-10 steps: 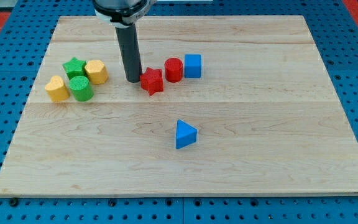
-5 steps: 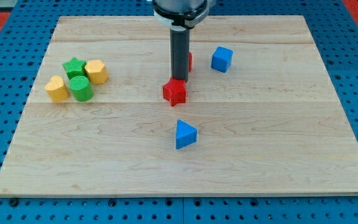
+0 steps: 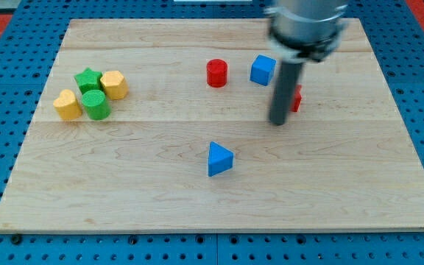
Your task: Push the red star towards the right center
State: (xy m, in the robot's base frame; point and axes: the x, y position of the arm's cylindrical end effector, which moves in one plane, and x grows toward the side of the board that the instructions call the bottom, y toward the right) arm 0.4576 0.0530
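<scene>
Standing right of the board's middle, my tip is blurred and grips nothing, being a bare rod. The red star is mostly hidden behind the rod, showing just at its right edge; I cannot tell whether they touch. The blue cube sits just up-left of it, the red cylinder further left. The blue triangle lies below. A green star, yellow hexagon, yellow heart and green cylinder cluster at the view's left.
</scene>
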